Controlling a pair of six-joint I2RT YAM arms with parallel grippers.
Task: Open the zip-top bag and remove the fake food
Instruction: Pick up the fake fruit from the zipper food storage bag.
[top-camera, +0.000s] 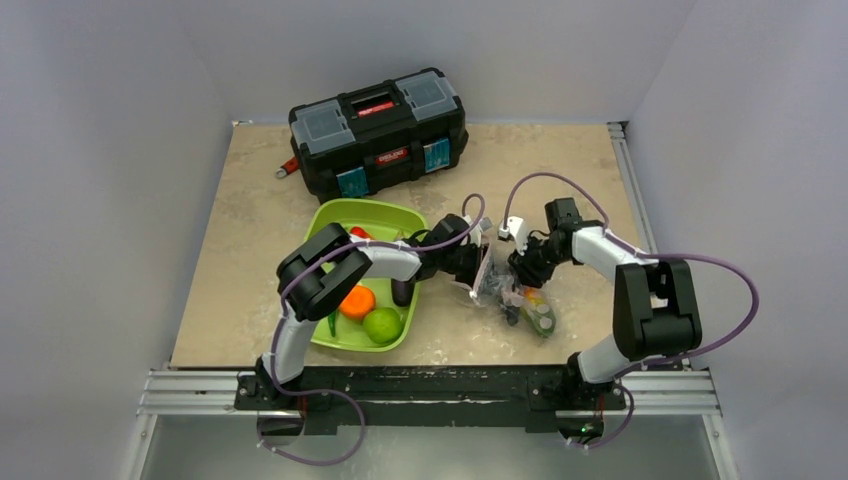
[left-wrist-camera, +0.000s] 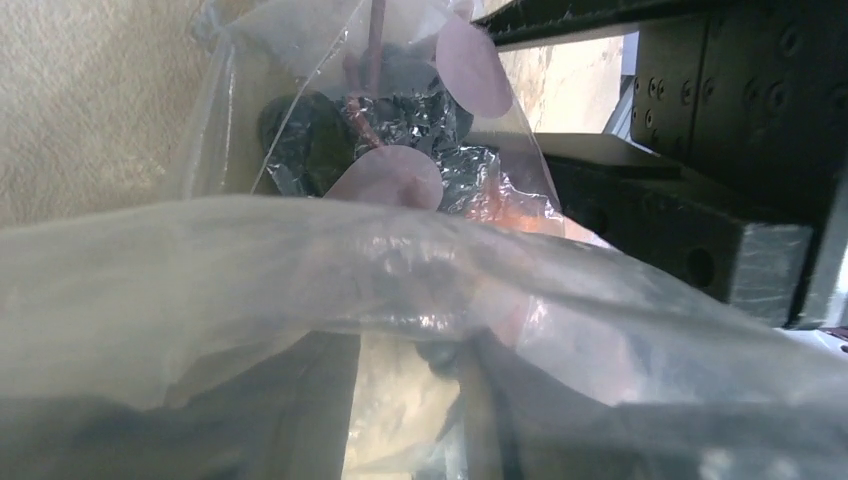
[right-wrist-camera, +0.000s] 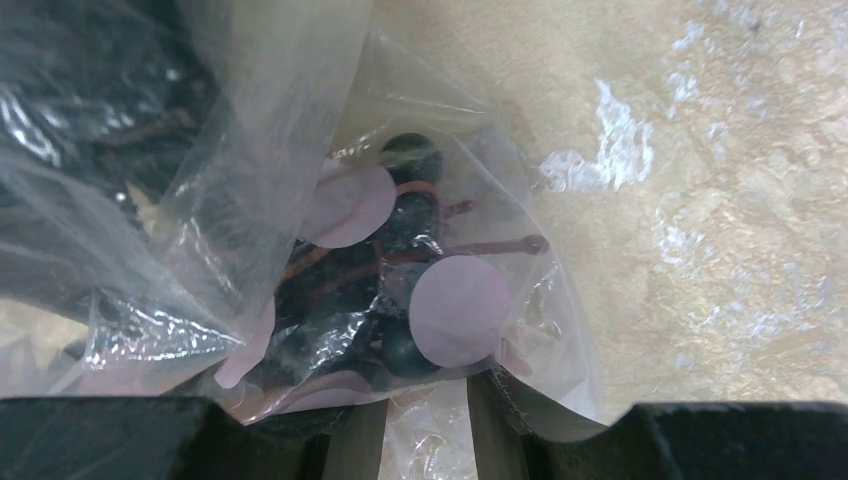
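- Nearest, the arm bases (top-camera: 272, 372) sit bolted at the desk's near edge.
- Left of centre, the lime-green tray (top-camera: 385, 215) holds an orange (top-camera: 357, 301) and a lime (top-camera: 382, 325), probably collected there.
- At the far edge, the toolbox (top-camera: 378, 133) has labels too small to read.
- The left gripper (top-camera: 478, 263) is under draped film; I cannot tell its grip.
- Right of centre, the zip-top bag (top-camera: 495, 287) hangs between the arms, with dark things (right-wrist-camera: 400, 345) inside.
- The right gripper (top-camera: 518, 268) pinches a fold of the bag, likely to spread its mouth.
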